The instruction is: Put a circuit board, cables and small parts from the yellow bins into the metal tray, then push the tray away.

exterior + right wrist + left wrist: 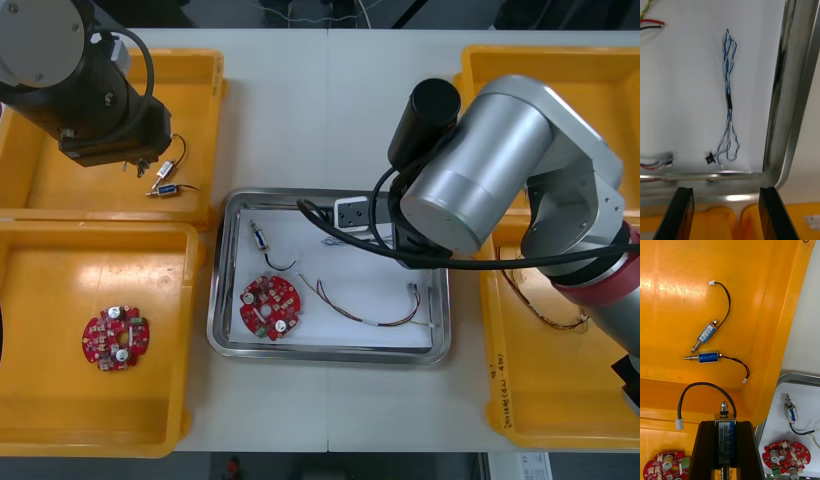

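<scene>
**Snag risk on the carry to the tray**

The left gripper (725, 423) is clenched on a small metal part (725, 438) above the far left yellow bin (195, 100), close to the wall it shares with the nearer bin. The main hazard is the part's black lead (703, 384). It arcs out past the fingertips and drops to a white plug (679, 424) hanging free beside one finger. On a low swing toward the metal tray (218, 300), that loop could catch on the bin wall or the tray rim and drag the part out of the grasp.

The right arm hangs over the tray. The right gripper (726, 215) has its fingers spread and empty at the rim, near the blue and white cable (729, 101). Two arms meeting there is the second worry. A careless release could also land on the circuit board (270, 306) or on the part already in the tray (791, 413).

The held part's long axis runs in line with the fingers. Its rounded pin end points out beyond the fingertips, and its spring end sits back toward the wrist. Held lengthwise, it could slide forward out of the grasp if the pinch is weak.
</scene>
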Tool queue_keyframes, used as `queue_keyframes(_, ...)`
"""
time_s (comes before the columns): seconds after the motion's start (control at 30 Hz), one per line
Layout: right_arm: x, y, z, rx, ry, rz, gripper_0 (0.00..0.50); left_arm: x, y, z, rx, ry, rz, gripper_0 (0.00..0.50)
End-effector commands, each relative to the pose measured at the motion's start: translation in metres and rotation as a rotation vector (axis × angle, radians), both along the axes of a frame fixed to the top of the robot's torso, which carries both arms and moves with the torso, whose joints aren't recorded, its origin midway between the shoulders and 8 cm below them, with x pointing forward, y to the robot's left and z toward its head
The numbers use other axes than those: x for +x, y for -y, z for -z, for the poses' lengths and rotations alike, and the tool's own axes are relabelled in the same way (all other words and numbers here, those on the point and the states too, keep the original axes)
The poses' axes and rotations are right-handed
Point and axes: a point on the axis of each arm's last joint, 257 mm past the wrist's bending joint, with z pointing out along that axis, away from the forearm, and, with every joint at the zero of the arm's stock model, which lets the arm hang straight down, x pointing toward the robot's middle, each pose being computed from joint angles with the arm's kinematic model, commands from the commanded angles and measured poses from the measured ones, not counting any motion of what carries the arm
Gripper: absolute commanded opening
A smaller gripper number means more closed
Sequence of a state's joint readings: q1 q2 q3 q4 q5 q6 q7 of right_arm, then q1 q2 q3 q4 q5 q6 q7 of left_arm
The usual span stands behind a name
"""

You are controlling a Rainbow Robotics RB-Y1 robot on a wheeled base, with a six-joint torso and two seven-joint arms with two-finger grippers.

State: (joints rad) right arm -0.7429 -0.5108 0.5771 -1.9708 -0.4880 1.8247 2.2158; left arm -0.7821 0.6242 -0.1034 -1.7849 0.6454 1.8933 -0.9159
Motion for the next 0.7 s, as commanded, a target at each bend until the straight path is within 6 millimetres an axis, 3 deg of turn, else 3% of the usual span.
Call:
queue_keyframes(0.03,-0.005,0.014,-0.034,0.058,0.039,0.082,0.5,-0.002,-0.014,-0.018,0.038,0.038,0.045,0.0)
queue_keyframes(0.13,-0.001,0.019,-0.051,0.116,0.072,0.115,0.5,-0.003,-0.01,-0.019,0.031,0.038,0.052,0.002)
queue_keyframes(0.33,-0.001,0.048,-0.073,0.243,0.12,0.218,0.5,-0.007,0.006,-0.017,0.023,0.04,0.077,0.0)
queue_keyframes(0.7,-0.013,0.137,-0.084,0.541,0.06,0.561,0.5,-0.018,0.061,0.003,0.003,0.035,0.113,0.0)
